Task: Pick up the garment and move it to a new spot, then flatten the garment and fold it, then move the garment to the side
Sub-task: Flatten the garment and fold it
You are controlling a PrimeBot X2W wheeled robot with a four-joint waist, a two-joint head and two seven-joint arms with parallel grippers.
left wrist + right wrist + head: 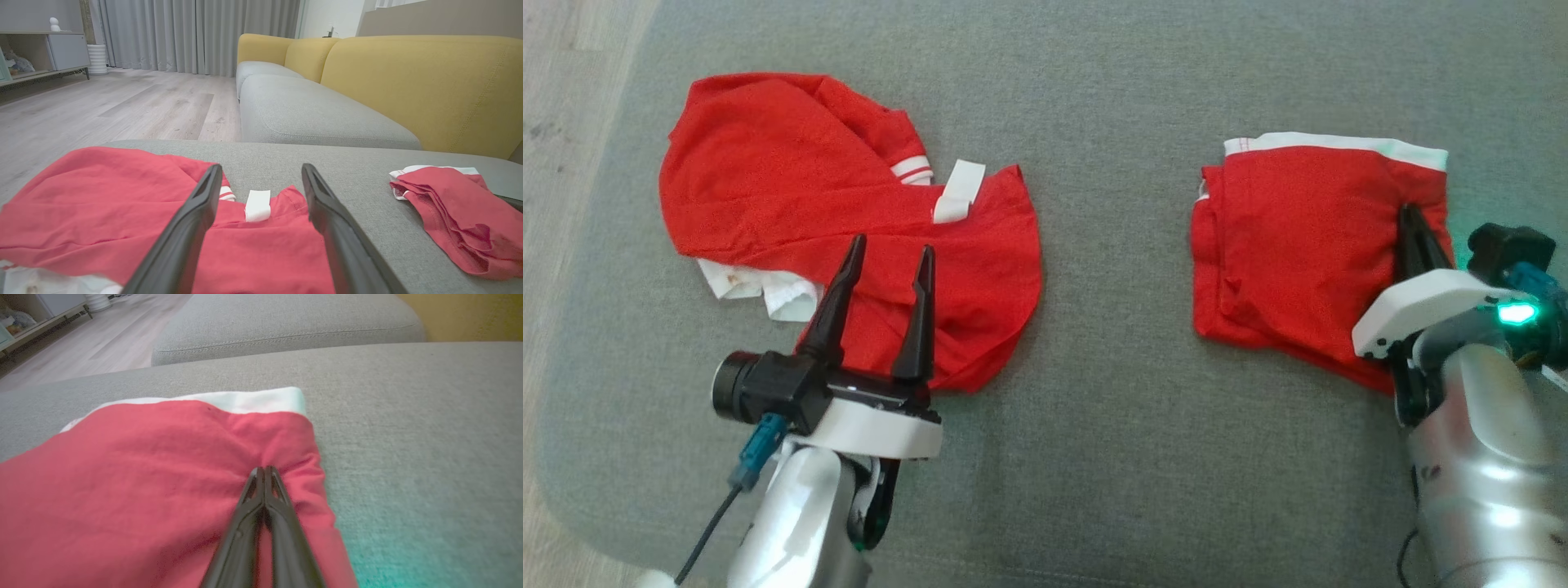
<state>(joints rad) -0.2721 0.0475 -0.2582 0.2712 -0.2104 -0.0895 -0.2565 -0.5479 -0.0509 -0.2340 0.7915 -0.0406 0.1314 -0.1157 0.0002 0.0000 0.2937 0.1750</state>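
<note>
Though set on one grey cushion (1111,367), with yellow sofa (408,81) and wood floor (122,106) behind, well apart: folded garment (1298,237) at right, pinched by right claw (1407,210), tips squeezed tight; crumpled garment (792,180) at left, below left claw (892,245), fingers wide.

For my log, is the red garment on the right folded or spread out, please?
Folded: the right garment lies as a compact rectangle, with stacked layers showing along its left edge.

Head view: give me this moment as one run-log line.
left gripper: open, over crumpled red garment | right gripper: shut, pinching folded red garment | surface: grey cushion
</note>
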